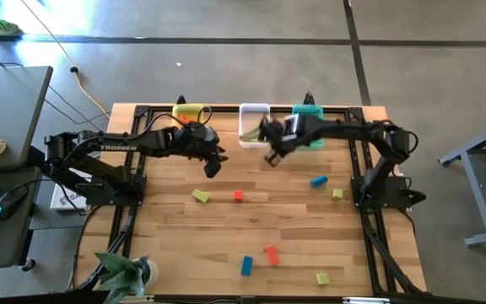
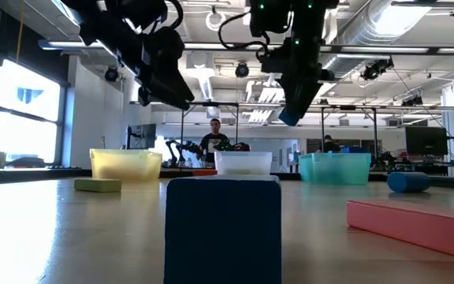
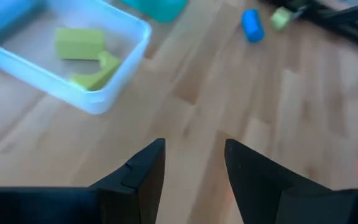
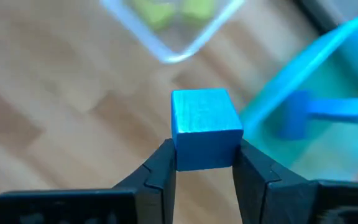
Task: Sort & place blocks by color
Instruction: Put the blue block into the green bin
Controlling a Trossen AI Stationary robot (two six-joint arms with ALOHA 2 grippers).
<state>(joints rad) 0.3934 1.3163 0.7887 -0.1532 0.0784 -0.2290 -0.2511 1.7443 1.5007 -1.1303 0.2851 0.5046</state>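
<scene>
Blue cube (image 4: 205, 137) sits pinched tight in my right gripper (image 4: 204, 163), up in the air near the clear bin (image 1: 253, 124) and teal bin (image 1: 309, 114). My left gripper (image 1: 213, 164) hangs nearby, fingers apart, holding nothing.

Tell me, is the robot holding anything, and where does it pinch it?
The right tool pinches a blue cube by its two opposite sides, near the bottom. The left tool is open and holds nothing.
</scene>
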